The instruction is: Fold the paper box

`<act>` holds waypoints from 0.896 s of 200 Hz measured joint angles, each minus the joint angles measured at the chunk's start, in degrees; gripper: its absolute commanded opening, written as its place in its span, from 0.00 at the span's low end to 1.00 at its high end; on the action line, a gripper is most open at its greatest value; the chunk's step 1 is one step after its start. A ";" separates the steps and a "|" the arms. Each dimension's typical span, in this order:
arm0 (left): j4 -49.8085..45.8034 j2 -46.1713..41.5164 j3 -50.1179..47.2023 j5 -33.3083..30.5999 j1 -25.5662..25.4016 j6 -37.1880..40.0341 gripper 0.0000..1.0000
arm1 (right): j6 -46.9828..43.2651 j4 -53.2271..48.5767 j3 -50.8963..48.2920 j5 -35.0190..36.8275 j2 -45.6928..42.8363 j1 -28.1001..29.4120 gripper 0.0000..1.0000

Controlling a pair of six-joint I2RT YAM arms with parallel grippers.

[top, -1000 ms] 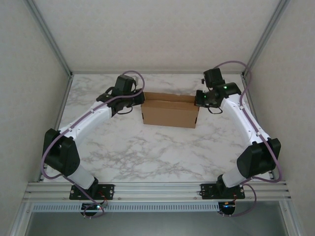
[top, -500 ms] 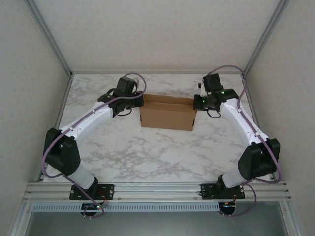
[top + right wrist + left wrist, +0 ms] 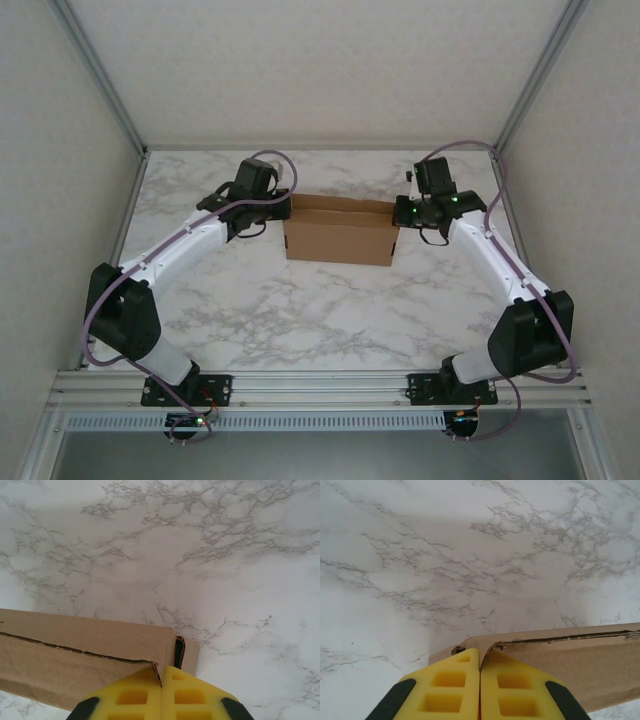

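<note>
The paper box [image 3: 340, 238] is a brown cardboard box standing on the marble table [image 3: 300, 310], its top open toward the back. My left gripper [image 3: 285, 212] is at the box's left end, and its yellow fingers [image 3: 450, 690] are shut on a thin cardboard edge of the box [image 3: 570, 665]. At the right end, my right gripper [image 3: 400, 212] is also shut. Its fingers [image 3: 200, 695] pinch the corner flap of the box [image 3: 75, 665]. In the wrist views, a torn-looking seam runs along the top panel.
Metal frame posts and white walls enclose the table on the left, right and back. An aluminium rail [image 3: 320, 385] carries both arm bases at the near edge. Bare marble lies between the box and the rail.
The box has shifted slightly left with both grippers on its ends. The right arm's elbow has swung down and outward. Both grips stay closed.
</note>
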 measured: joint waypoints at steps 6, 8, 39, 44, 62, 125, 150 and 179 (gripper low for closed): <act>0.00 -0.04 0.00 -0.02 -0.04 0.20 0.07 | -0.42 0.37 -0.66 0.02 -0.55 0.09 0.00; 0.00 -0.04 0.00 0.00 -0.04 0.26 0.07 | -0.55 0.39 -0.81 0.02 -0.72 0.11 0.00; 0.31 -0.15 -0.28 -0.02 -0.11 1.25 0.07 | -2.10 1.38 -3.15 0.48 -3.02 0.59 0.00; 0.68 -0.28 -0.61 0.00 -0.11 1.27 0.07 | -2.32 1.62 -3.50 0.52 -3.30 0.66 0.00; 2.60 -1.14 -2.36 -0.02 -0.15 1.31 0.07 | -2.60 2.38 -4.50 0.90 -4.11 0.87 0.00; 10.78 -4.70 -9.64 -1.46 -0.87 1.92 0.06 | -3.37 3.87 -6.49 1.22 -5.81 1.44 0.00; 12.96 -5.95 -11.89 -3.02 -1.55 2.10 0.06 | -3.39 4.04 -7.15 1.27 -6.51 1.62 0.00; 14.91 -6.16 -13.09 -4.76 -2.12 2.10 0.07 | -3.37 3.96 -7.37 1.31 -6.97 1.88 0.00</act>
